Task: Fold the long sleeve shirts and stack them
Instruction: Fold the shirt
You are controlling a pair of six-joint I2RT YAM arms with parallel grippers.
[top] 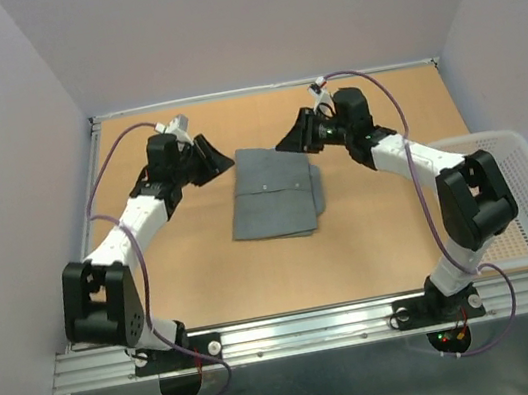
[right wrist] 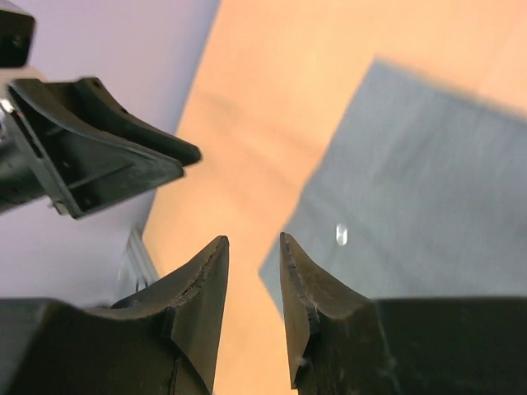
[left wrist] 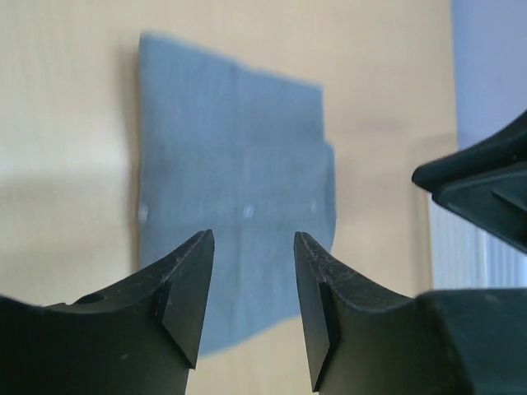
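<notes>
Looking down on the long sleeve shirt [top: 274, 194] lying folded into a flat grey block around the middle of the tabletop [top: 197, 280], a few small pale buttons showing across its top layer. Reading its long axis as running from the far edge toward the near edge, tipped a little toward the near left corner, though only slightly longer than wide. Seeing the left pincer [top: 220, 160] hanging just beside the block's far left corner and the right pincer [top: 285, 141] hanging over its far edge, both pointing inward at each other, so placing the cloth on the near-edge side of both. Catching, in the left wrist view, the left pincer [left wrist: 254, 247] with its jaws clearly apart and nothing between them, the shirt [left wrist: 235, 164] spreading out beyond the tips. Catching, in the right wrist view, the right pincer [right wrist: 254, 247] showing a narrower gap, also gripping nothing, with the shirt [right wrist: 428, 181] lying off to one side of the tips rather than straight ahead. Judging neither arm to be meaningfully nearer, both sitting about level with the far edge of the fold. Judging the coming move to be turning on exactly that: either coming down on the far edge from both ends for another fold toward the near edge, or taking up the block for stacking, without being able to tell which.
</notes>
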